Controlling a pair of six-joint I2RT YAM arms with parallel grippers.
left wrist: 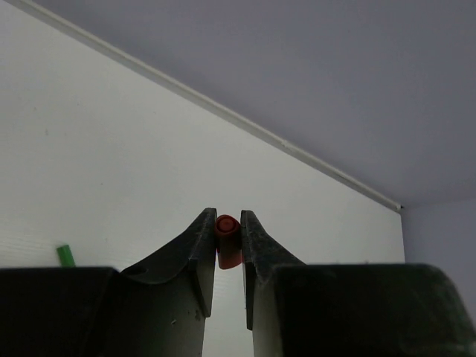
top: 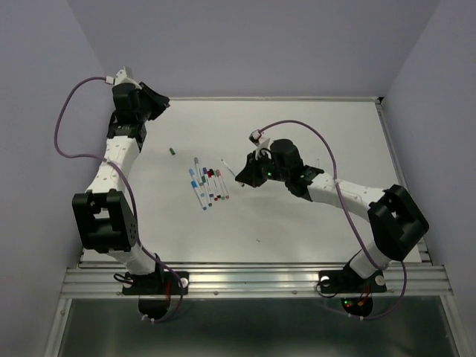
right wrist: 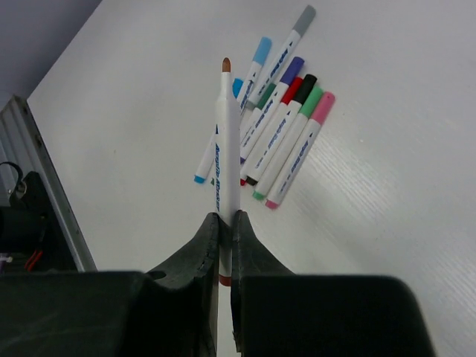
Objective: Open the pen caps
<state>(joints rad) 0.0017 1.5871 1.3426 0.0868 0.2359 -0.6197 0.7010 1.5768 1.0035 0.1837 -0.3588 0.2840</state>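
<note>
L gripper (left wrist: 227, 224) clamped shut on red cap (left wrist: 228, 236); cap's lower part hidden betw. fingers. R gripper (right wrist: 225, 220) pinched tight on uncapped pen (right wrist: 226, 141), brownish tip pointing away, rear end mostly hidden. Beyond it, other pens (right wrist: 286, 134) bunched on table (right wrist: 387, 223). Green cap (left wrist: 65, 255) lies alone, bottom cut off by L gripper body.

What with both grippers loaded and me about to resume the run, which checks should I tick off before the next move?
1. Small red plastic cap pulled off, pinched in left gripper: ok.
2. White-barrelled marker pen with bare brown tip clamped in right gripper: ok.
3. Cluster of capped pens lying clear of both grippers: ok.
4. Short green cap lying loose on white table: ok.
5. Left gripper's height above table: well clear.
</note>
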